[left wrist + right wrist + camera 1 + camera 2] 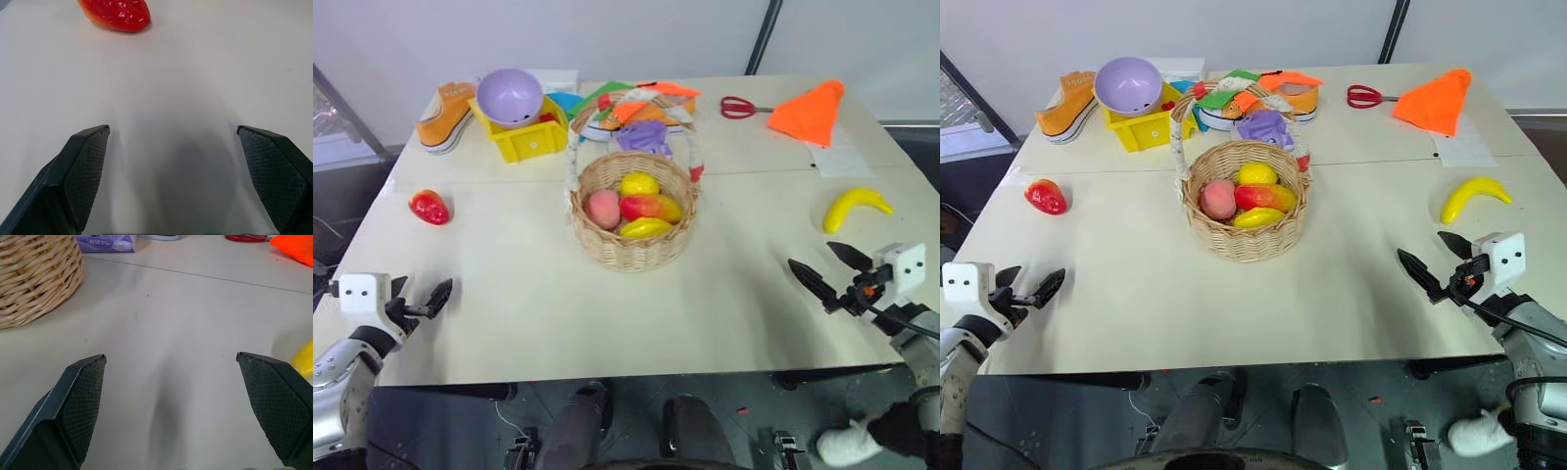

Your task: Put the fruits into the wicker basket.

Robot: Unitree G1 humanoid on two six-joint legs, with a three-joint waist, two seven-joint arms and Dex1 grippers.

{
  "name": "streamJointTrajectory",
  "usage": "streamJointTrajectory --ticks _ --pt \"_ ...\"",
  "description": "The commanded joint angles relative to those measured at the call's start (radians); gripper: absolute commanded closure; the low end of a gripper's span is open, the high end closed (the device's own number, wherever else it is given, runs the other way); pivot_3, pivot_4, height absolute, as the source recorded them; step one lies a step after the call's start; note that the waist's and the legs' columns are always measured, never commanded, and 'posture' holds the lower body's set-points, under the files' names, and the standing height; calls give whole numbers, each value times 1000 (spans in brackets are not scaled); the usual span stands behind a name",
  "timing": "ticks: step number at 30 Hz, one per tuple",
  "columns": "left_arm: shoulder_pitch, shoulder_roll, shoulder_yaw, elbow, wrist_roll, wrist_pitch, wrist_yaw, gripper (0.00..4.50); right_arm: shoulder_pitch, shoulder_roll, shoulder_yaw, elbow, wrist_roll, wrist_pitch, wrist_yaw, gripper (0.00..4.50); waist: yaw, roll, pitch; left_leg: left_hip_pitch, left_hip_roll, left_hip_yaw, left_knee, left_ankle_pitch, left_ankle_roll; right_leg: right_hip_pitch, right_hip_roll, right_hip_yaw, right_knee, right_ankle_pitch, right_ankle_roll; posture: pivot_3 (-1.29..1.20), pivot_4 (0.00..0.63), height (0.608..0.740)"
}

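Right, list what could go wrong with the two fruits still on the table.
1. The strawberry lies near the table's left edge; a clumsy push from the open left gripper might roll it off.
2. The banana is curved and glossy, so the open right gripper may pinch it off-centre and lose it.
3. The wicker basket's tall handle could block a drop.

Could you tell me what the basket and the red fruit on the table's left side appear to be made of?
The wicker basket looks like woven natural cane, matte tan, with interlaced strands visible; its handle is wrapped in white and red. The strawberry seems moulded plastic or similar, glossy red, with bright highlights and dimpled seed marks.
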Motion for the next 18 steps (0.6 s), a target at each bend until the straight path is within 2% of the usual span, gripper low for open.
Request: streamJointTrajectory --ticks 1,9,13,18 --pt "-6 0 13 -34 -4 -16 6 0 1 -4 -6 -37 5 -7 -2 53 0 0 0 0 0 0 0 0 0 0 0 0 0 0 0 0 150 740" --pt "-41 -2 13 -43 -14 11 31 0 15 -16 1 -124 19 33 -8 53 0 0 0 0 0 0 0 0 0 0 0 0 0 0 0 0 150 740" --pt "-117 -23 21 -62 -31 37 94 0 3 -70 52 -309 101 147 40 53 0 0 0 0 0 0 0 0 0 0 0 0 0 0 0 0 150 740" --pt "-257 -18 -27 -48 61 88 241 0 -48 -125 151 -509 208 274 53 53 1 -4 -1 0 0 0 0 0 0 0 0 -1 0 0 1 0 150 740"
